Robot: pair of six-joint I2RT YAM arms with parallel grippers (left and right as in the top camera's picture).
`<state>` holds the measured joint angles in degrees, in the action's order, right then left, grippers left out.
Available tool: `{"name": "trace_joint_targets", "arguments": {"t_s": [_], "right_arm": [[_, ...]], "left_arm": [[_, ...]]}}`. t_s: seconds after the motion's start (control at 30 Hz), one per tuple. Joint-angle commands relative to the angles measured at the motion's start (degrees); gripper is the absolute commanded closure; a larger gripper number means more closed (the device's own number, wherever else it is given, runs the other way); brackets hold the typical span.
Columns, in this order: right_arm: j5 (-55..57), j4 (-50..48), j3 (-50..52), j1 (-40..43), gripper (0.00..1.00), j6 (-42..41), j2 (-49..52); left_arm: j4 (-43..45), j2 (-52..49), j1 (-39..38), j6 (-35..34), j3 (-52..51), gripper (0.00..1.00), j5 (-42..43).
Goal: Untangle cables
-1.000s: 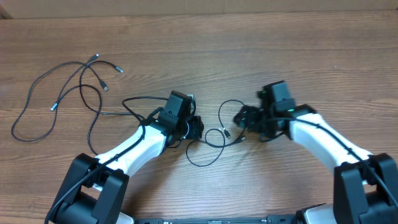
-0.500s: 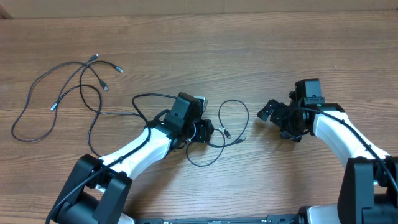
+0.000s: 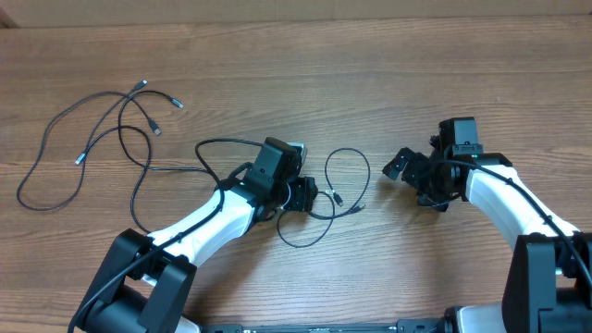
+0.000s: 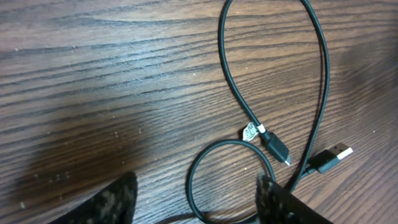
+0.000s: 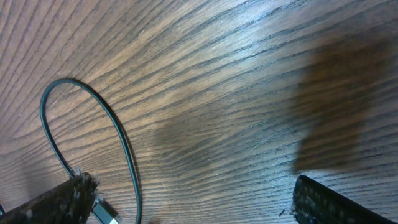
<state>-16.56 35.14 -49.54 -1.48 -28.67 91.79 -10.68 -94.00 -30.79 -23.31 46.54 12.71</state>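
A thin black cable [image 3: 348, 154] loops on the wooden table between my two arms, its plug ends [image 3: 339, 197] lying close together. My left gripper [image 3: 308, 196] is open just left of those plugs. In the left wrist view its fingers [image 4: 115, 199] straddle a small loop of the cable [image 4: 222, 144] lying on the wood, beside a USB plug [image 4: 333, 155]. My right gripper [image 3: 408, 182] is open to the right, apart from the cable. In the right wrist view a strand [image 5: 121, 140] runs just inside its left finger [image 5: 59, 200]. More cables [image 3: 92, 139] sprawl at the far left.
One strand [image 3: 217, 144] arcs behind my left arm and joins the far-left bundle, whose plug ends [image 3: 141, 85] point in different directions. Another loop [image 3: 301, 239] lies in front of the left gripper. A pale wall edge [image 3: 296, 11] borders the table's far side.
My right arm has pulled away to the right of the cable and opened wider. My left gripper has shifted slightly right and opened. The centre loop has settled on the table.
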Motion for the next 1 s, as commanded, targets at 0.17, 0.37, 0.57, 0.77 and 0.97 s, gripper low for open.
{"name": "trace_joint_targets", "arguments": {"t_s": [0.17, 0.37, 0.57, 0.77, 0.97], "right_arm": [[-0.15, -0.31, -0.35, 0.11, 0.0, 0.02, -0.26], [-0.15, -0.31, -0.35, 0.11, 0.0, 0.02, -0.26], [-0.15, -0.31, -0.35, 0.11, 0.0, 0.02, -0.26], [-0.15, -0.31, -0.35, 0.11, 0.0, 0.02, -0.26], [-0.15, -0.31, -0.35, 0.11, 0.0, 0.02, -0.26]], "left_arm": [[-0.28, -0.46, -0.42, 1.49, 0.15, 0.33, -1.07], [-0.87, -0.46, -0.37, 1.46, 0.15, 0.47, -1.07], [-0.17, -0.46, -0.37, 1.03, 0.15, 0.57, -1.09], [-0.63, -0.46, -0.37, 1.03, 0.15, 0.56, -1.05], [-0.66, -0.46, -0.37, 1.03, 0.15, 0.8, -1.01]]}}
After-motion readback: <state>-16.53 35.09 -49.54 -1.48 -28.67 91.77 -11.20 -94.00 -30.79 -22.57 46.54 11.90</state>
